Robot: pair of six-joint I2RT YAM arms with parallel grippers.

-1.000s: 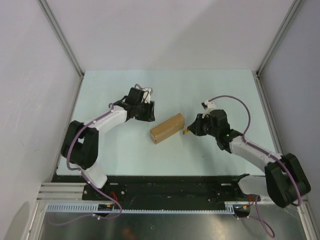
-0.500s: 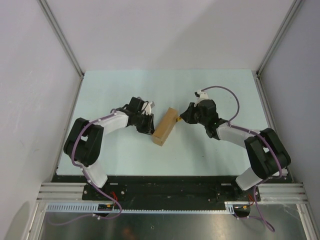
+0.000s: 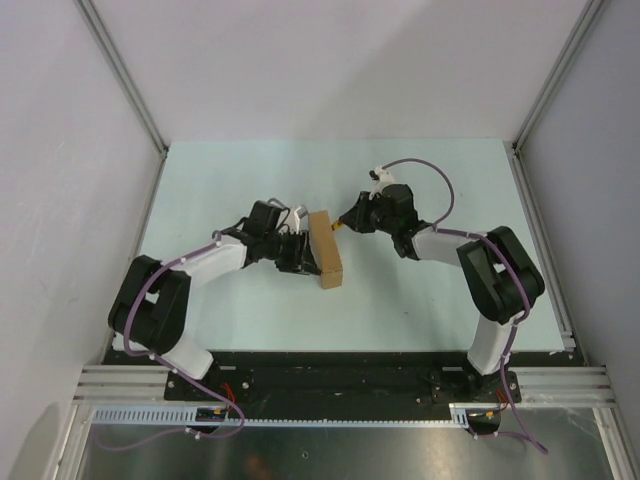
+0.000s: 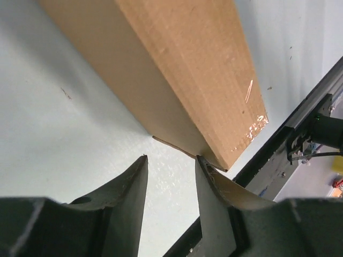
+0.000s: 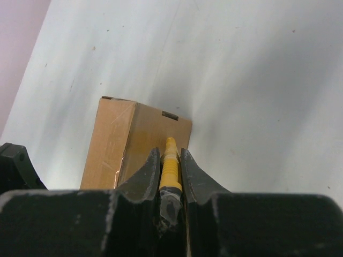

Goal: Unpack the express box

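The brown express box [image 3: 326, 250] lies closed on the pale table, its long side running near to far. My left gripper [image 3: 301, 255] is open at the box's left side. In the left wrist view, the box [image 4: 187, 69] fills the upper part, and my left gripper [image 4: 171, 163] has its right fingertip [image 4: 206, 168] at the box's near bottom corner. My right gripper [image 3: 347, 222] is shut on the yellow-and-black utility knife [image 5: 169, 160]. The knife's tip rests against the box's right long side, near the far end. The right gripper [image 5: 170, 155] sits just to the right of the box.
A black rail [image 3: 330, 365] runs along the table's near edge and shows in the left wrist view [image 4: 300, 134]. White walls with metal posts [image 3: 125, 80] close in the left, back and right sides.
The box has turned from a diagonal lie to nearly near-to-far. My right gripper has moved left and farther with the knife. My left gripper has followed the box's left side.
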